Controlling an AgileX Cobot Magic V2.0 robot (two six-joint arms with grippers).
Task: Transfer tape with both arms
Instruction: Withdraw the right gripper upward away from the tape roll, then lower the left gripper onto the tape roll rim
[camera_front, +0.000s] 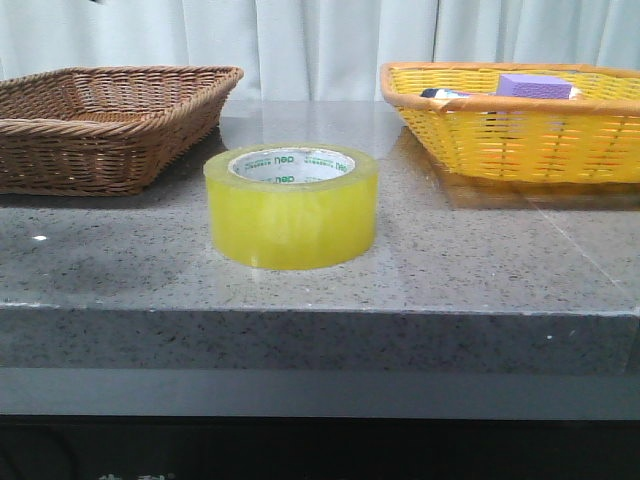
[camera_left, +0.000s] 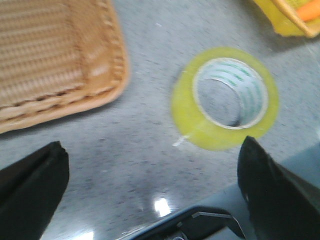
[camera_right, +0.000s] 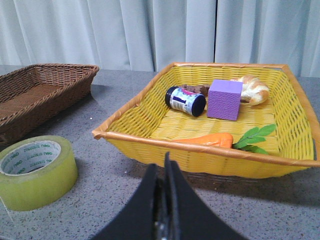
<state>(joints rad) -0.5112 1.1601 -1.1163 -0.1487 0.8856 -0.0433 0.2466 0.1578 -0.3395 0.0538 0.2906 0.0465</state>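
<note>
At the left of the front frame a brown basket (camera_front: 105, 125) sits on the grey table (camera_front: 480, 260). The tape (camera_front: 291, 205) lies flat at centre, nothing touching it. A yellow basket (camera_front: 515, 135) at upper right holds a purple block (camera_front: 535, 86). The left gripper (camera_left: 150, 195) has fingers spread apart; the right gripper (camera_right: 165, 175) has fingers pressed together.

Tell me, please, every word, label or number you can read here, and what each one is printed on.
"deli": green lettering repeated around the white inner core of the tape, seen upside down in the front view.
Smaller green print beside it: too small to read.
Label on the dark jar in the yellow basket: too blurred to read.
</note>
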